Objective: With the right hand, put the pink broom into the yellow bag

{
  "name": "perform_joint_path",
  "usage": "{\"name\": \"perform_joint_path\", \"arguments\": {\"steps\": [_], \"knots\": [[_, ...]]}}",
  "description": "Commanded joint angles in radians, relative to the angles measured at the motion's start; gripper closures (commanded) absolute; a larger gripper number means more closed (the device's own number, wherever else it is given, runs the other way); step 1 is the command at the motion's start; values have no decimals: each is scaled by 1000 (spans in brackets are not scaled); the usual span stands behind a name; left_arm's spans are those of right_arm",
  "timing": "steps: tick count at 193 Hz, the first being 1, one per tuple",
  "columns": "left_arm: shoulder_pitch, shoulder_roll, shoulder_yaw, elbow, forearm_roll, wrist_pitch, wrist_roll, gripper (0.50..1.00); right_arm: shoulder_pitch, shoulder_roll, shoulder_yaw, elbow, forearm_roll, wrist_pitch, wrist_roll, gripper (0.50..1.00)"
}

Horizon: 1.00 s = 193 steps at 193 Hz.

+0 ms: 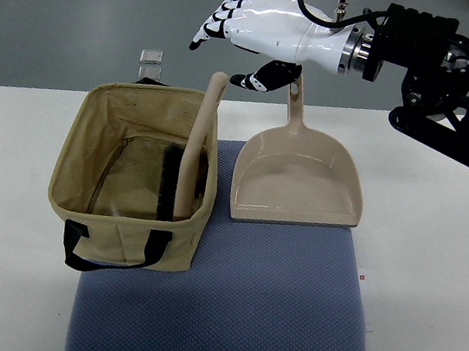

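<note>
Nearest me lies the blue-grey textured fabric mat [225, 305], spread over the near middle of the white table [433, 256]. On the mat's left part I see the yellowish-tan open-topped canvas bag [132, 187] with a black strap handle [110, 250] on its near side. Inside that bag stands the pale pinkish-beige plastic broom [195, 148]: its dark bristled head sits down on the bag's floor, and its long handle leans up against the bag's right wall, with the rounded tip rising above the far rim.

Just right of the bag, on the far part of the mat, rests the matching pinkish-beige plastic dustpan [297, 180], mouth toward me and handle pointing away.

My right hand [254, 34], white with black-marked fingers [213, 28], hovers above the far edge of the table, over the broom's tip and the dustpan's handle. It is released, fingers spread and relaxed, grasping nothing and apart from the broom.

A small clear object [151, 57] sits beyond the table's far edge on the left; I cannot tell what it is.
</note>
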<state>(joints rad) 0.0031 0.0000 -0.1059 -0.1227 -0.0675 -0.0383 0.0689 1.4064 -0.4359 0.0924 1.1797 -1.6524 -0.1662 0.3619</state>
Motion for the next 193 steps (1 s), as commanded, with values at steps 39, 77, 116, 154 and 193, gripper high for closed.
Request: {"name": "perform_joint_path", "arguments": {"steps": [39,77,116,154,193], "knots": [[0,0,0,0,0,0,0,500,-23,-26,35,0,19,-9,0,668],[0,0,0,0,0,0,0,500,-144,-64,181,-18,161,4,-3,668],[0,0,0,0,0,0,-1,500,-268,-119,282,-32,503,44,-28,668],[0,0,0,0,0,0,0,500,-400,-135,414,-75,905,88,-89,668],[0,0,0,0,0,0,0,500,-534,-113,570,-123,1120,165,-104,650]]}}
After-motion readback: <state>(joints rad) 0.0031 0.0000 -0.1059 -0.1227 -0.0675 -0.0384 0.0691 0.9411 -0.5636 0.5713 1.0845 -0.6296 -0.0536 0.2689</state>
